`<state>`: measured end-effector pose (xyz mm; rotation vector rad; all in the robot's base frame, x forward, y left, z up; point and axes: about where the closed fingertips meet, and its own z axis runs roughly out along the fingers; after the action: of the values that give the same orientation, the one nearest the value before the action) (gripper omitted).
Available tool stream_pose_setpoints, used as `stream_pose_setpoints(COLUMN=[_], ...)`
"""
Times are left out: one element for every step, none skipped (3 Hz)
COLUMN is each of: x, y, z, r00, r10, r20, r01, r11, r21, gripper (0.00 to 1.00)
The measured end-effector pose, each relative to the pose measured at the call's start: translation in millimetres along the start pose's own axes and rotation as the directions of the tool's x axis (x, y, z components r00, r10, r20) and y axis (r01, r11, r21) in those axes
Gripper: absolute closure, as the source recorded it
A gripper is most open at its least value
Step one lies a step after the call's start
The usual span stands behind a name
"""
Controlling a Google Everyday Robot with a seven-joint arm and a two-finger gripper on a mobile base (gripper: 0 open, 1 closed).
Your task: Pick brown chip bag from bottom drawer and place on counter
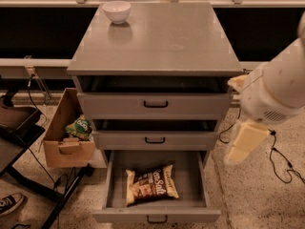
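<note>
While the brown chip bag (151, 185) lies flat in the open bottom drawer (114, 215) beneath the table's (162, 42) front edge, the gripper (232, 122) hangs beside the table's front right corner, its fingers (245, 142) spread apart and holding nothing.

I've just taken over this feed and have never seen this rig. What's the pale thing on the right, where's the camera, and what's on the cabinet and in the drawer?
There is one view, looking down at the front of a grey drawer cabinet; the camera's mounting does not show. The pale bulk on the right is the robot's arm, with its cream gripper hanging beside the cabinet, apart from it. The bottom drawer is pulled open, and the brown chip bag lies flat inside, not held. A white bowl stands on the counter, back left.
</note>
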<state>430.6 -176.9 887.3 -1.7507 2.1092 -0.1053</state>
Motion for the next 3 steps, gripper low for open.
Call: stream_pose_setpoints(x=[-18, -18, -20], y=[11, 12, 22], z=[48, 52, 93], r00=[0.999, 0.999, 0.999], r10=[-0.014, -0.015, -0.022], r20=[0.048, 0.042, -0.027], r01=[0.013, 0.014, 0.022], r11=[0.9995, 0.9996, 0.9997], r21=[0.030, 0.026, -0.008], gripper=[0.00, 0.00, 0.00])
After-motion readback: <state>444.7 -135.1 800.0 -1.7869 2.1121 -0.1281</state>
